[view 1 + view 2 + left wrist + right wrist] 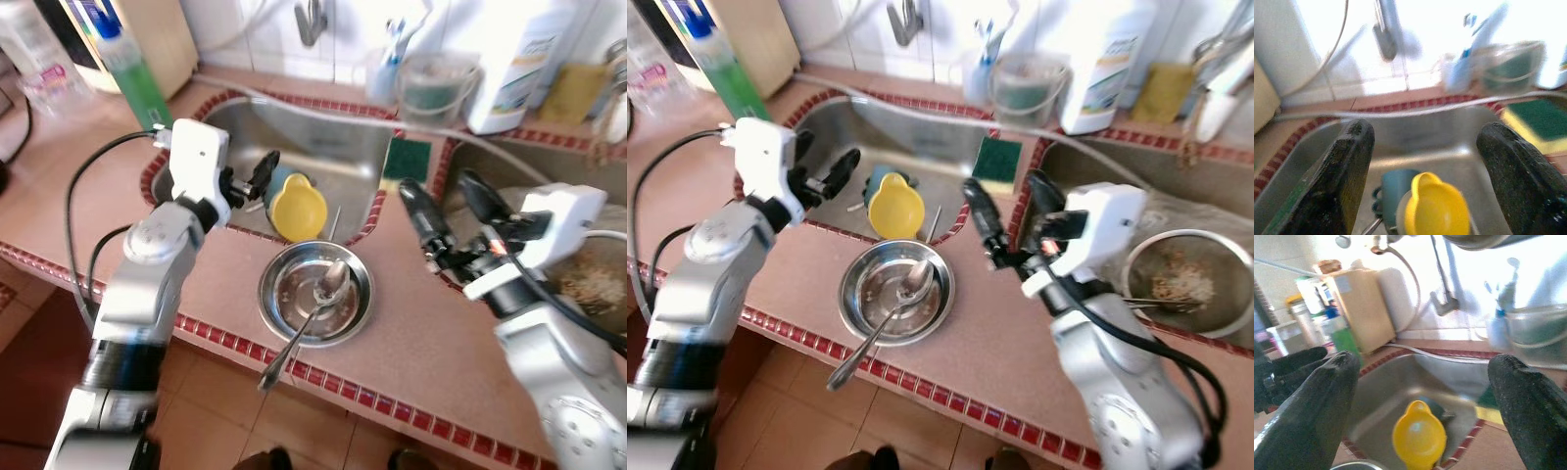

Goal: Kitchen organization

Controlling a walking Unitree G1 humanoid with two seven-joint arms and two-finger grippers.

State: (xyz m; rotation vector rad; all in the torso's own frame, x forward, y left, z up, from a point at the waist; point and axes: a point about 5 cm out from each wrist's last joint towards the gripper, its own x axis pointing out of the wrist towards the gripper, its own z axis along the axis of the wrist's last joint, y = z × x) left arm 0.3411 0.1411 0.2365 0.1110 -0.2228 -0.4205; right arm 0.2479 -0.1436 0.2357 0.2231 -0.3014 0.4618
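Both tools gape empty: left tool [257, 182] over the sink's [323, 147] edge, right tool [441, 211] above the counter [431, 333]. Yellow cup [297, 206] lies in the sink; spoon [318, 304] rests in the steel bowl [315, 292].

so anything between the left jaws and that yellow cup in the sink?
Nothing visible. The left gripper hangs open over the sink's near-left edge, and the yellow cup lies just ahead of it, against a teal mug. The left wrist view shows the cup between the jaws with open space before it.
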